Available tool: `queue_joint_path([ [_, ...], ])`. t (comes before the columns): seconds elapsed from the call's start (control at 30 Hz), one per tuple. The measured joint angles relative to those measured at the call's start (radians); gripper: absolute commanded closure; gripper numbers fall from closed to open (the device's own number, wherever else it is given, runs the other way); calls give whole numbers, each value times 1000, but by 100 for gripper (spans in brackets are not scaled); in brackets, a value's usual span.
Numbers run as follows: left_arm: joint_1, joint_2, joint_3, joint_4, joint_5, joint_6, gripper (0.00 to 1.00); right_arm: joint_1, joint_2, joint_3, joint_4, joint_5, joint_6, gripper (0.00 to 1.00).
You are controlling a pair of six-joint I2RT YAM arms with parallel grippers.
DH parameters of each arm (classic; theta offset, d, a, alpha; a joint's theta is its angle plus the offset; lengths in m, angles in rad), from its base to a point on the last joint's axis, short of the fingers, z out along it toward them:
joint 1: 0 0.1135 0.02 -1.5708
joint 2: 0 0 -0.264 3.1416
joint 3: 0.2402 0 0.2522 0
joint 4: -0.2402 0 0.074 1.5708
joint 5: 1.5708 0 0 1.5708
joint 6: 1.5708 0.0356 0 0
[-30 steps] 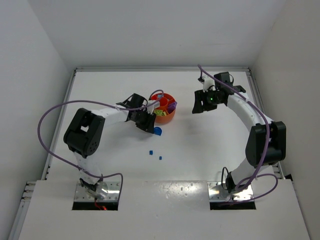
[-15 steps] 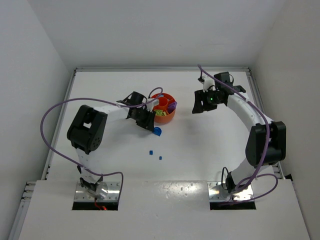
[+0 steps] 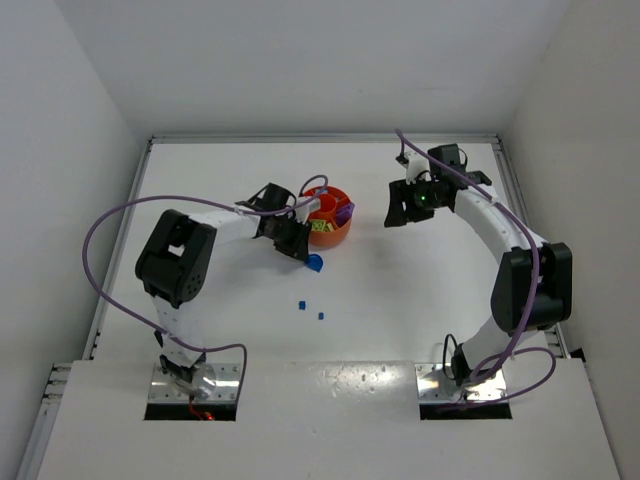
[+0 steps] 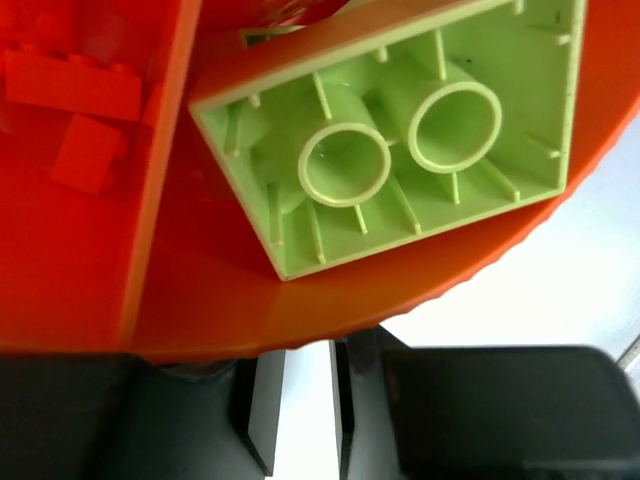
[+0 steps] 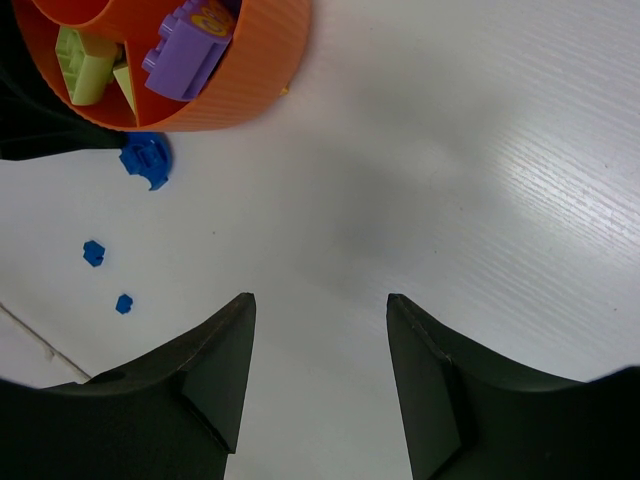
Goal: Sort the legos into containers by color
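The round orange tray [image 3: 330, 238] holds a purple piece [image 5: 185, 50] and pale green bricks [image 5: 80, 55] in separate wedges. In the left wrist view a pale green brick [image 4: 390, 140] lies underside up in one wedge, and orange bricks [image 4: 75, 85] lie in the one beside it. My left gripper [image 3: 297, 248] sits against the tray's near-left side. Its jaws [image 4: 308, 350] stand narrowly open with bare table between them, tips hidden under the tray's rim [image 4: 200, 300]. A larger blue piece [image 3: 315, 263] lies beside the tray. My right gripper [image 3: 400, 212] hangs open and empty to the tray's right.
Two tiny blue legos [image 3: 300, 303] [image 3: 321, 316] lie on the white table nearer the arm bases, also seen from the right wrist as blue legos [image 5: 93, 252] [image 5: 123, 303]. White walls enclose the table on three sides.
My left arm has shifted slightly toward the tray and its jaws have narrowed. The right arm and the loose blue pieces have not moved.
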Motion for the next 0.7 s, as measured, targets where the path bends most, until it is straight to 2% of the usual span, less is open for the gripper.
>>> queue_joint_path([
  [0.13, -12, 0, -2, 7, -3, 3, 77, 0, 0, 0, 0, 0, 0, 44],
  [0.23, -25, -5, -8, 22, -6, 4, 83, 0, 0, 0, 0, 0, 0, 44],
  [0.27, -29, -8, -10, 25, -8, 7, 87, 0, 0, 0, 0, 0, 0, 44],
  [0.3, -33, -10, -13, 30, -8, 9, 97, 0, 0, 0, 0, 0, 0, 44],
  [0.33, -36, -11, -14, 32, -7, 10, 99, 0, 0, 0, 0, 0, 0, 44],
  [0.7, -48, -66, -72, 25, -1, 49, 100, 0, 0, 0, 3, 0, 0, 44],
])
